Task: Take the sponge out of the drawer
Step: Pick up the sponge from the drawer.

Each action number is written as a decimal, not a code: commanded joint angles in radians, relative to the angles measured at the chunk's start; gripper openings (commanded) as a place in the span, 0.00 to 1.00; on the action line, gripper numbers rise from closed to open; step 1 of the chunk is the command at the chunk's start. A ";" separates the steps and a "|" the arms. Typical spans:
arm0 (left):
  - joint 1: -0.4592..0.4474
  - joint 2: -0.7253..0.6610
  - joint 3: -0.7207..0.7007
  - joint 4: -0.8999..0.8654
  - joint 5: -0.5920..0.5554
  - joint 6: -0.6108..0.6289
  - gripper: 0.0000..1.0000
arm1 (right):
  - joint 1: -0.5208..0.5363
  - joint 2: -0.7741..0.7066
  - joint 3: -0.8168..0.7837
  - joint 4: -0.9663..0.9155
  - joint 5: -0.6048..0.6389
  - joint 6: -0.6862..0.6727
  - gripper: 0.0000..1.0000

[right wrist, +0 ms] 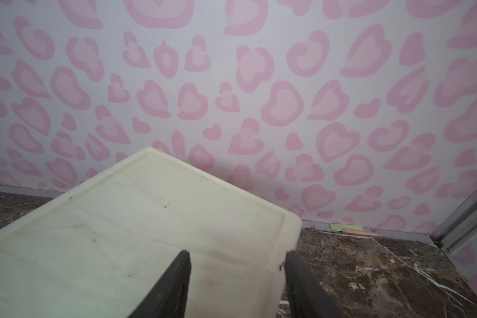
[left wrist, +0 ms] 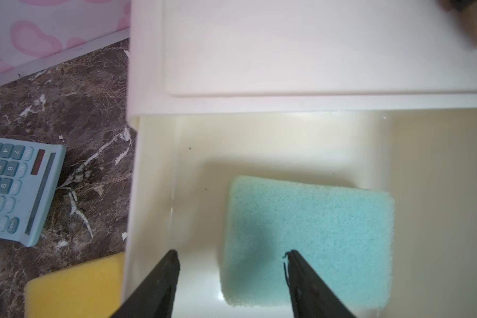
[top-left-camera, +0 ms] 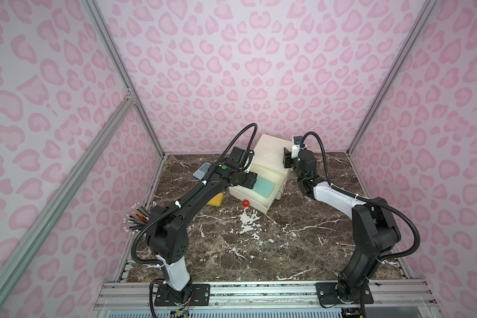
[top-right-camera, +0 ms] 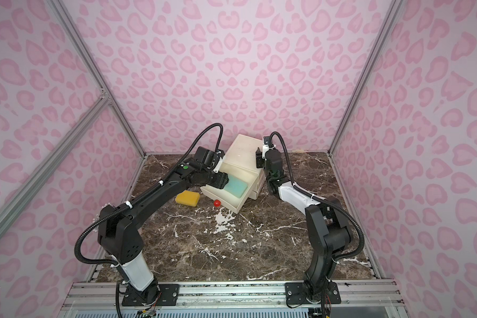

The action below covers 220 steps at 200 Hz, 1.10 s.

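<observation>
A white cabinet (top-left-camera: 270, 154) stands at the back of the marble table with its top drawer (top-left-camera: 259, 206) pulled out. The teal sponge (top-left-camera: 263, 187) (left wrist: 314, 234) lies flat on the drawer floor. My left gripper (top-left-camera: 255, 183) (left wrist: 232, 253) hangs open just above it. One of its fingers is over the sponge's end and the other over bare drawer floor. My right gripper (top-left-camera: 287, 161) (right wrist: 238, 252) is at the cabinet's top right edge. It is shut on that edge, one finger on the top (right wrist: 121, 234) and one down the side.
A yellow sponge (top-right-camera: 187, 197) lies on the table left of the drawer. A red ball (top-left-camera: 246, 203) sits against the drawer front. A blue calculator (left wrist: 14, 190) rests left of the cabinet. A bundle of coloured sticks (top-left-camera: 138, 217) lies by the left wall.
</observation>
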 commanded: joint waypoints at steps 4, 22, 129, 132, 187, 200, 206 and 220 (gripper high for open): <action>0.009 0.018 0.007 0.022 0.098 -0.002 0.65 | 0.000 0.029 -0.025 -0.263 0.010 -0.020 0.56; 0.013 0.032 0.015 0.022 0.123 0.006 0.65 | 0.001 0.029 -0.025 -0.263 0.008 -0.020 0.56; 0.013 0.085 0.049 -0.023 0.136 0.009 0.44 | 0.002 0.036 -0.016 -0.273 0.008 -0.022 0.56; 0.014 0.084 0.048 -0.023 0.136 0.008 0.43 | 0.002 0.036 -0.015 -0.272 0.008 -0.022 0.56; 0.013 0.056 0.037 -0.020 0.129 -0.003 0.02 | 0.002 0.038 -0.015 -0.272 0.008 -0.020 0.56; 0.013 0.043 0.030 -0.015 0.124 -0.009 0.02 | 0.002 0.038 -0.015 -0.272 0.008 -0.020 0.56; 0.013 0.037 0.026 -0.012 0.124 -0.010 0.03 | 0.002 0.040 -0.016 -0.272 0.010 -0.020 0.56; 0.013 0.016 0.018 -0.010 0.121 -0.016 0.02 | 0.002 0.040 -0.015 -0.275 0.010 -0.020 0.56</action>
